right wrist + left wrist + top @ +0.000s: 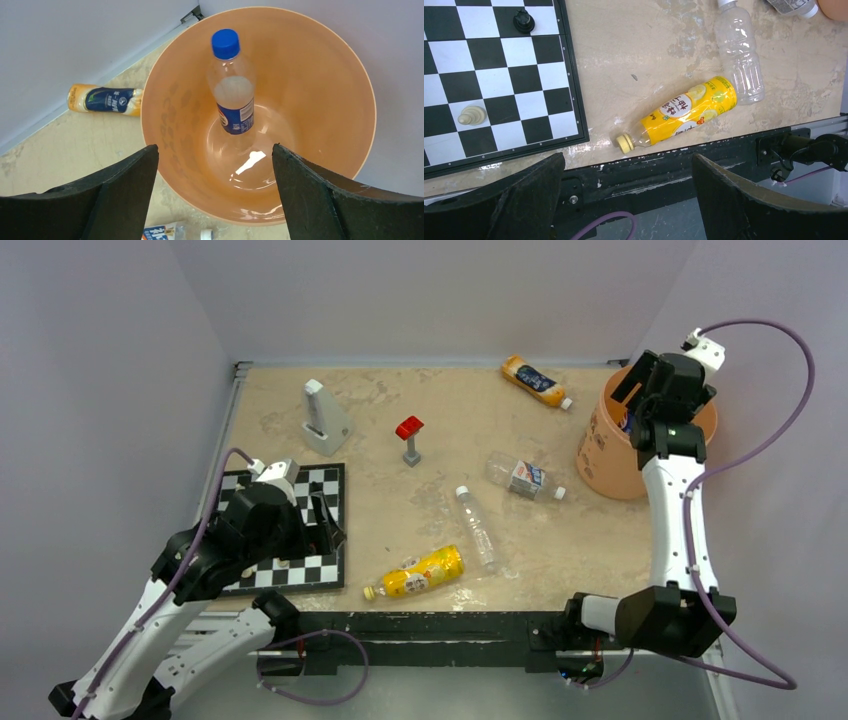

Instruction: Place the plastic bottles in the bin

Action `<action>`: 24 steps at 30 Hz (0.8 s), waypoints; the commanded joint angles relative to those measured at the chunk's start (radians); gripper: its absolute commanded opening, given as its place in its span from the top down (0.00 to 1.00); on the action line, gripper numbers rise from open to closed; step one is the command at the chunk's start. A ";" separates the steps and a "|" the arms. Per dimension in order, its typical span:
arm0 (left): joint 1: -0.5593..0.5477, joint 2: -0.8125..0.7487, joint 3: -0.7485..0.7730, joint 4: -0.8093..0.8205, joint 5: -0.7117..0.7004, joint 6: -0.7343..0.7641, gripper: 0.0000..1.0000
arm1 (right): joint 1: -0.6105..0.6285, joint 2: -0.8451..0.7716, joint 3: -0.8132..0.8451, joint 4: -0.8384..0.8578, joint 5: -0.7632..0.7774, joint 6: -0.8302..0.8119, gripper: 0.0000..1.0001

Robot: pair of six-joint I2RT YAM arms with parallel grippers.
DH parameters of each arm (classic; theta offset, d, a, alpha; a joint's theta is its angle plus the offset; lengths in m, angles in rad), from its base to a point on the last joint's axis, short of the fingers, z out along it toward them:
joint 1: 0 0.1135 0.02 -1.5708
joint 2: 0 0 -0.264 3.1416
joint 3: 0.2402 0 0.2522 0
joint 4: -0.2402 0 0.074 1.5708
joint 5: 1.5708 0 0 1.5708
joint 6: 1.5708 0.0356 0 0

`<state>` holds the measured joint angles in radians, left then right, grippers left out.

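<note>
- The right pincer (pixel 214 149) hangs spread wide and empty over the mouth of the bin (pixel 165 120), which sits at 2 o'clock on the surface (pixel 440 400). A blue-capped bottle (pixel 232 95) stands inside. If the arm drops or swings out low, it could catch the rim and tip the bin.
- The left pincer (pixel 628 157) is also spread and empty, at 8 o'clock above the chessboard (pixel 499 75). A sweep toward the bottles could knock over the black pawn (pixel 524 20) or the white pawn (pixel 471 116).
- The yellow bottle (pixel 684 112) lies on its side at 6 o'clock, close to the near edge. A glancing touch could roll it off.
- The slim clear bottle (pixel 744 60) lies just beside the yellow one's base, so gripping either may shove the other.
- The labelled clear bottle (pixel 520 477), near 3 o'clock, looks thin-walled and could buckle or slip out.
- The orange bottle (pixel 535 380), at 1 o'clock, lies near the back wall, which leaves little room to approach.
</note>
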<state>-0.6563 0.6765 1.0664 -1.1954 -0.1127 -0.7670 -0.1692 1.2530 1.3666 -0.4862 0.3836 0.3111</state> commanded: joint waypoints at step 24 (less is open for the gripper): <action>-0.004 -0.049 -0.040 -0.017 -0.077 0.004 0.00 | 0.654 -0.307 -0.288 0.062 -0.163 0.121 0.01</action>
<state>-0.6563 0.6289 1.0416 -1.2247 -0.1658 -0.7662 0.3119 0.9333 1.1770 -0.4267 0.1001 0.3252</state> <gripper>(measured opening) 0.997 0.983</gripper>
